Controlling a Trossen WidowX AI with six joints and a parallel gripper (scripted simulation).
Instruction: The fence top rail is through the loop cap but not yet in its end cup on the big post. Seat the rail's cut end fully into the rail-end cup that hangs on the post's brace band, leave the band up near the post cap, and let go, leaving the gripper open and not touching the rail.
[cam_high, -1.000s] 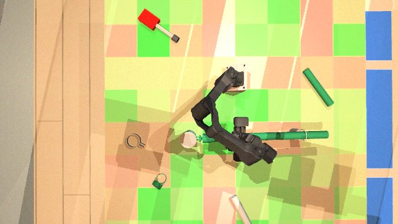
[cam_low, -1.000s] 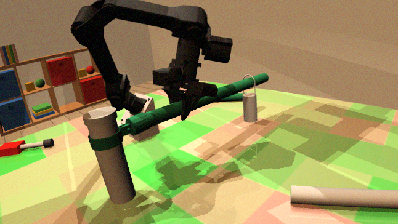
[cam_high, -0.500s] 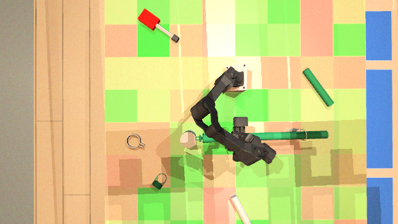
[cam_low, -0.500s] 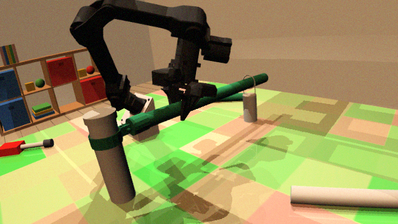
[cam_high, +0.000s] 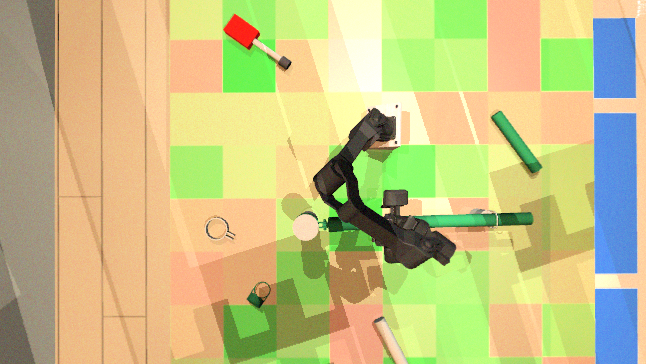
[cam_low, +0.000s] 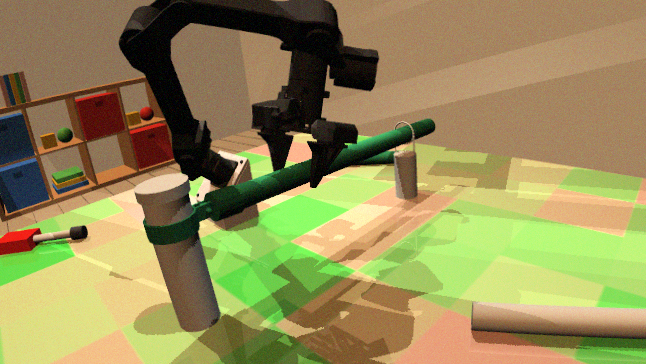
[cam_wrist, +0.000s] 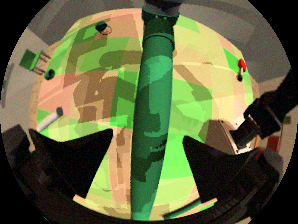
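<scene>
rail (cam_low: 280, 180): matt green | post (cam_low: 180, 270): matt beige | tool (cam_low: 300, 150): matt black

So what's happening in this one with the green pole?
A single black arm is fitting a green fence rail between two posts. The rail passes through the wire loop on the small post, and its near end meets the cup on the green band high on the big post. The gripper is open, its fingers straddling the rail with gaps showing either side.
</scene>
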